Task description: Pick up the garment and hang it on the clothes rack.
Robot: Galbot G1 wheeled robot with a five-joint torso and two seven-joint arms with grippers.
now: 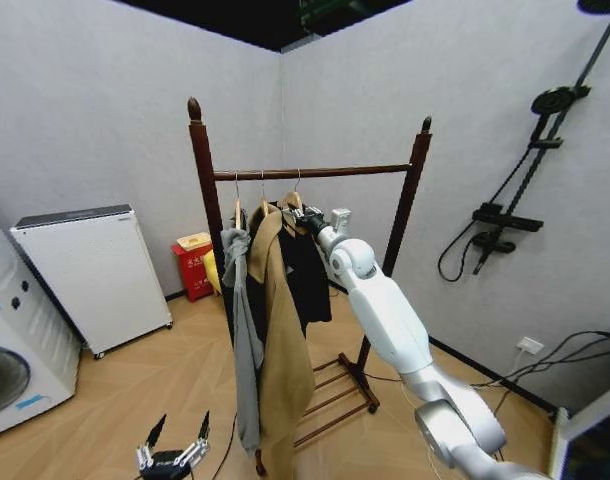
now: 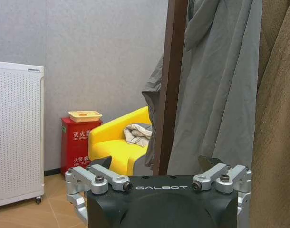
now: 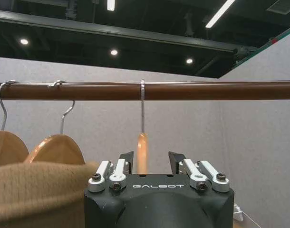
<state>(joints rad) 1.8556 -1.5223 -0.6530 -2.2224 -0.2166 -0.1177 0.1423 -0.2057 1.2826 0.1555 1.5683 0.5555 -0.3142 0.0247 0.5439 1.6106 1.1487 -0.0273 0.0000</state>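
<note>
I see the garment (image 1: 307,272) hanging on the clothes rack (image 1: 310,172), rightmost of three (hook over the bar). Right gripper (image 3: 151,162) is up at its hanger (image 3: 142,152), jaws opening around it to release it. Left gripper (image 1: 172,444) waits low, fingers spread and empty.

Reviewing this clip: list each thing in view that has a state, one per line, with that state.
garment: hanging from the top bar on its wooden hanger.
clothes rack: upright, three hangers hooked on its bar.
tan coat: hanging, reaching near the floor.
grey hooded garment: hanging beside the left post.
right gripper: raised at the hanger, jaws opening around it.
left gripper: low, jaws open, empty.
</note>
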